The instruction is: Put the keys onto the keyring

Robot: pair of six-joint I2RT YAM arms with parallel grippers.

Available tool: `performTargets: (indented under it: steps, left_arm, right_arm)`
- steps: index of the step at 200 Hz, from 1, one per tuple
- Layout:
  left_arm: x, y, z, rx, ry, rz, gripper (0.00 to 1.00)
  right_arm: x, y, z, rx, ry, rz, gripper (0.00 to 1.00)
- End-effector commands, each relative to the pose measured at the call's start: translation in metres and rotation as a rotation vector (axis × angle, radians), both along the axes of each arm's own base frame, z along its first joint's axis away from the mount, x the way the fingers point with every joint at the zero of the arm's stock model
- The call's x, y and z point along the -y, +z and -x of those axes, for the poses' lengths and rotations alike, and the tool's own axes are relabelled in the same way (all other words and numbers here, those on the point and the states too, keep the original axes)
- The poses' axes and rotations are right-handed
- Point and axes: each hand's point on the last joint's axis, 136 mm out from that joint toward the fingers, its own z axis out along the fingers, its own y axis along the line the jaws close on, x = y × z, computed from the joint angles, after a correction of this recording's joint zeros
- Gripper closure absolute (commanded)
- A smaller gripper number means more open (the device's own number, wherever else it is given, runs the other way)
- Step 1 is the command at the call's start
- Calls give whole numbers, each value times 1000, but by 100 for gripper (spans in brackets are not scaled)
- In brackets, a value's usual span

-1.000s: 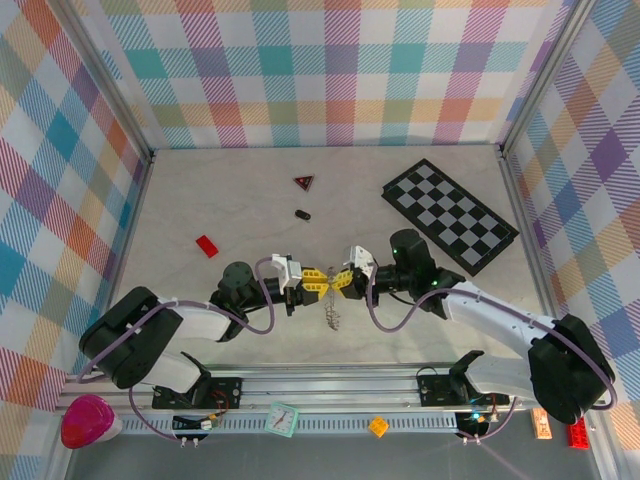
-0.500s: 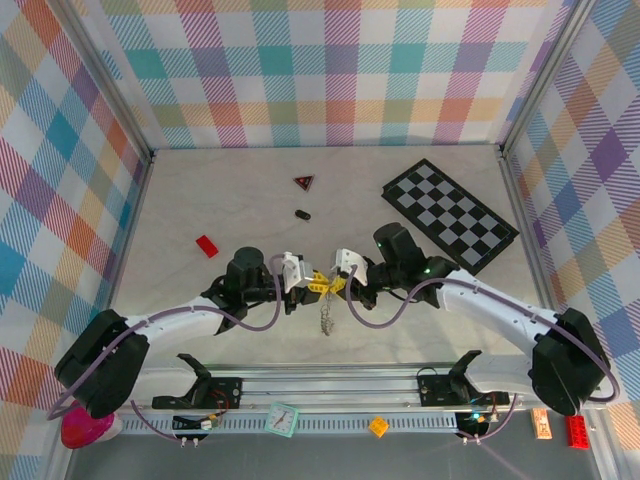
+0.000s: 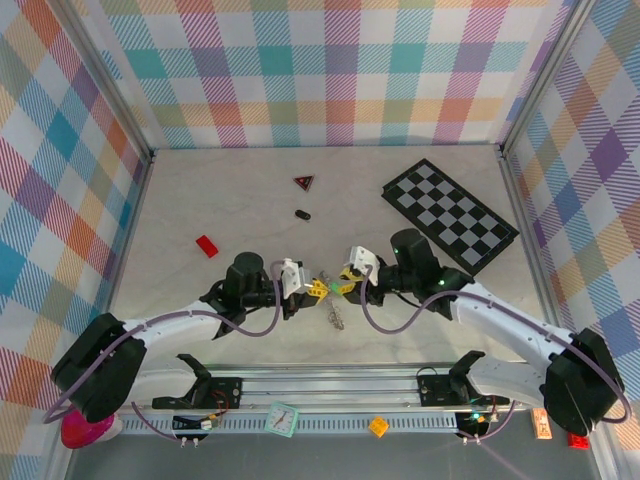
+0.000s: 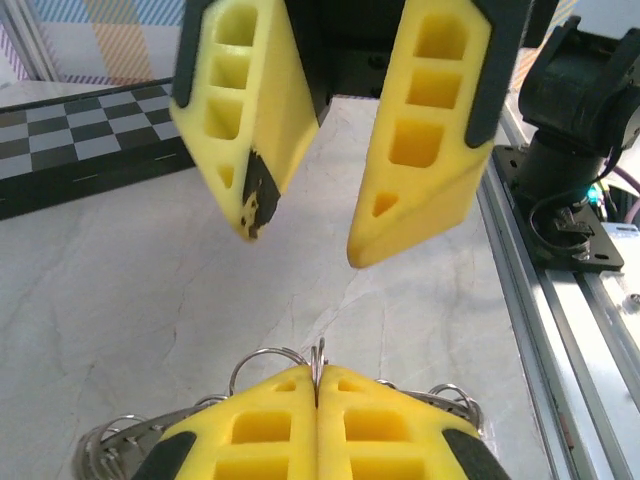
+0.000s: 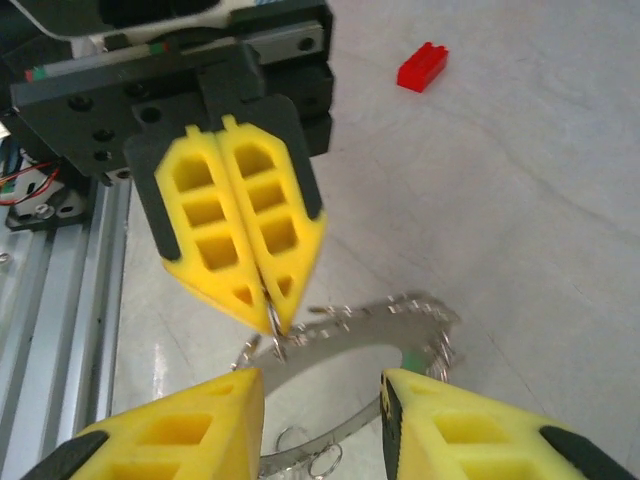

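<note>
Near the front middle of the table (image 3: 220,190), the keyring (image 5: 345,335) with its fringe of keys (image 5: 418,304) hangs from the left gripper (image 5: 272,300); the left jaws are pressed fully together on one wire loop of it; the right gripper (image 4: 305,240) faces it, jaws parted, empty, tips just beside the ring.

- Yellow with black edging: left pincer (image 5: 272,318), right pincer (image 4: 305,240)
- Silvery-grey: keyring (image 5: 368,329)
- Black-and-white chequers: board (image 3: 449,214)
- Red: brick (image 3: 207,246)
- Dark red: triangle (image 3: 304,182)
- Pale grey marbling: counter (image 3: 200,190)
- Pastel plaid: walls (image 3: 330,70)
</note>
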Motion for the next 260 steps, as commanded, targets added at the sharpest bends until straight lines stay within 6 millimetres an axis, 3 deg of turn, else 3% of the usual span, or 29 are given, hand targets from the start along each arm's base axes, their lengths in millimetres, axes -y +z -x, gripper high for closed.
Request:
performTargets:
  steps: [1,46,149,172,190,205,232,260]
  left_arm:
    - [4,32,1,78,-2,133,100]
    - [5,33,4,58,-17,174,100]
    - [8,32,3,41,-29,198,100]
    - [9,34,2,42,-32,212,100]
    - [9,34,2,39,-29,219,100]
    - [8,32,0,34,-14,215,100]
    - [4,21,-4,16,31,153,79]
    - [-2,5,-2,12,34,2,73]
  right_arm:
    - [-3,1,0,13,-12,-63,65]
    - [-11,-6,1,-3,35,-73,70]
    - [-24,6,8,-10,114,-144,78]
    - [-28,6,7,-15,120,-146,85]
    - [-29,8,5,-7,116,-149,100]
    - [-28,8,3,4,109,-144,100]
    - [-23,8,4,17,105,-90,100]
    - [-19,4,6,17,117,-11,100]
